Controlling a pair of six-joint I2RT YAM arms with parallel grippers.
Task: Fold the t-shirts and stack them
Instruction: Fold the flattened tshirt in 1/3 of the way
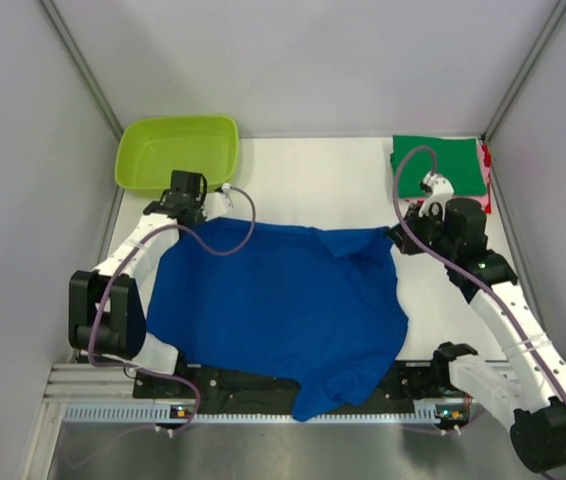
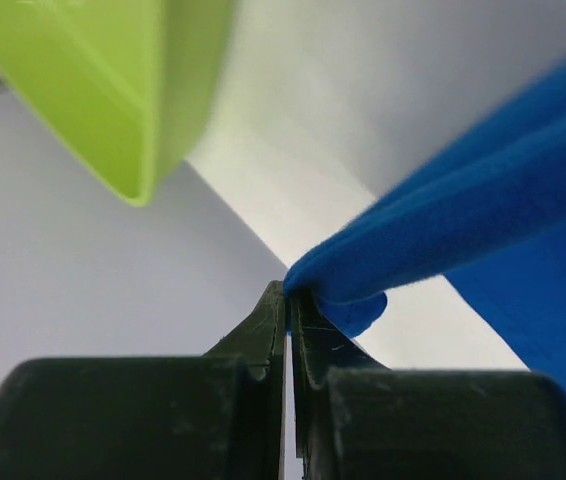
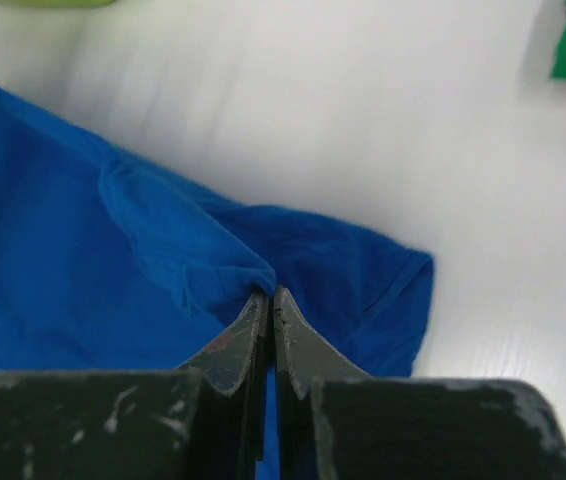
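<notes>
The royal-blue t-shirt (image 1: 283, 305) lies spread over the middle of the table, plain side up, its lower end hanging over the near edge. My left gripper (image 1: 195, 215) is shut on the shirt's far-left corner (image 2: 338, 270), and my right gripper (image 1: 403, 238) is shut on its far-right corner (image 3: 253, 275). Both grips show in the wrist views, at the left gripper (image 2: 288, 292) and the right gripper (image 3: 268, 295). A folded green shirt (image 1: 439, 165) lies at the back right on a red one (image 1: 485, 170), of which only an edge shows.
A lime-green plastic tub (image 1: 178, 150) stands at the back left, close behind my left gripper; its rim (image 2: 123, 120) fills the upper left of the left wrist view. Grey walls enclose the white table (image 1: 333, 190) on three sides.
</notes>
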